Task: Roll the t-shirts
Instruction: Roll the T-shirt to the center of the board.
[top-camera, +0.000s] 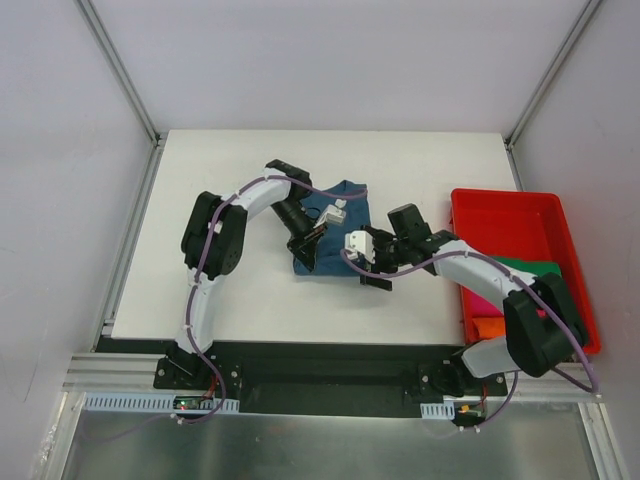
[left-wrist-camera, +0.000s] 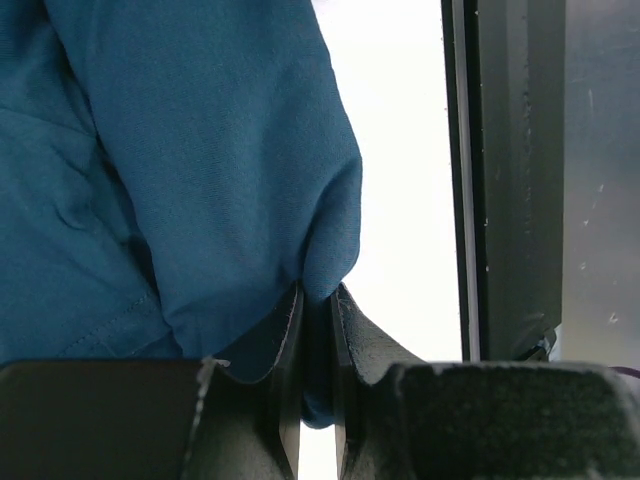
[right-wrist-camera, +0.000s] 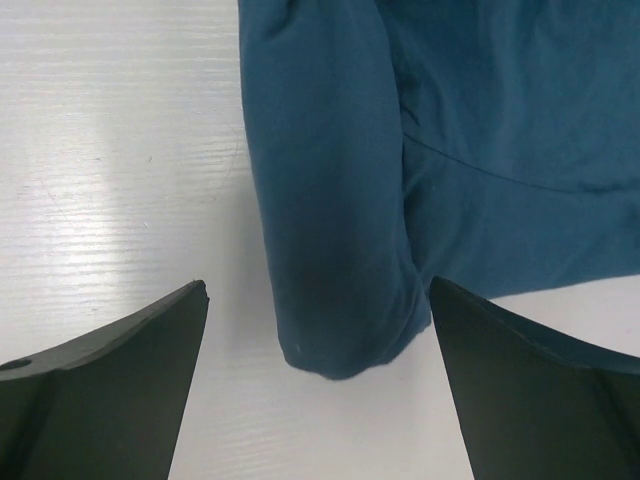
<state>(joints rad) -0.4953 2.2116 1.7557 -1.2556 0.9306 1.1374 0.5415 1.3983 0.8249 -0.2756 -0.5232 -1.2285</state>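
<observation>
The teal t-shirt (top-camera: 350, 203) lies at the centre of the table (top-camera: 220, 170), with one edge turned into a thick roll (right-wrist-camera: 330, 250). The left gripper (left-wrist-camera: 315, 335) is pressed together, pinching a fold of this cloth. The right gripper (top-camera: 368, 262) is spread wide, and the end of the roll lies between its fingers (right-wrist-camera: 120, 370), ungripped. A green t-shirt (top-camera: 530, 267), a magenta t-shirt (top-camera: 480, 300) and an orange t-shirt (top-camera: 488, 326) lie in the red tray (top-camera: 505, 195) at the right.
</observation>
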